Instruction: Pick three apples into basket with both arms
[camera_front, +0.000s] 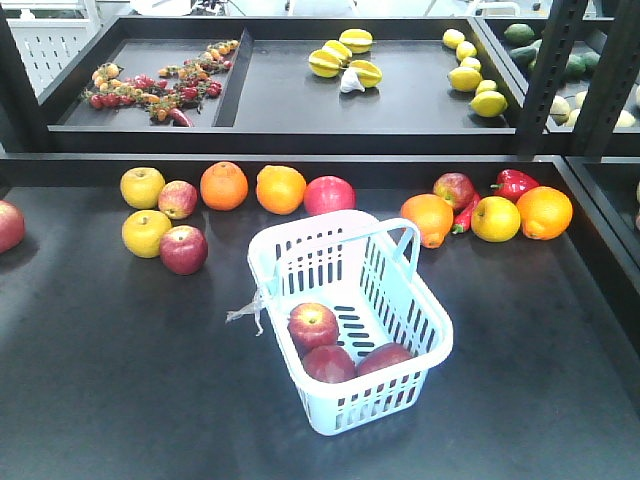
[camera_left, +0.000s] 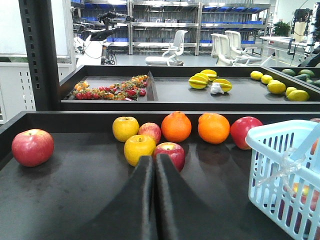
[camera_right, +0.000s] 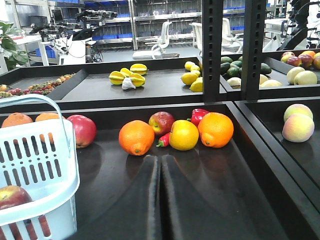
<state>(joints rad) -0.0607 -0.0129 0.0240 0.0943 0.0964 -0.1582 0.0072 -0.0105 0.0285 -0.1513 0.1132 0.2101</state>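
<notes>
On the far left edge of the dark matte desk (camera_front: 120, 380) lies a lone red apple (camera_left: 32, 147). Further right sits a cluster of two plain yellow apples (camera_front: 143, 187), a pinkish-red apple (camera_front: 178, 199) and a dark red apple (camera_front: 184, 249), followed by two round oranges (camera_front: 224, 185) and another red apple (camera_front: 329, 195) along the back wall. The left hand (camera_left: 154, 172) shows only in its own wrist view, its two black fingers pressed together, pinching nothing, pointing toward that cluster. In the middle of the desk stands the pale blue-white slotted plastic basket (camera_front: 420, 310) with its hoop handle raised and a clear tag (camera_front: 246, 312) tied on its left rim. Three round red apples (camera_front: 313, 325) lie inside, at the near end, touching one another. To the right, a further group of orange, red apple, red peppers (camera_front: 514, 183) and yellow apple rests by the back wall. The right hand (camera_right: 160, 172) has its fingers closed together, empty, aimed at this group.
</notes>
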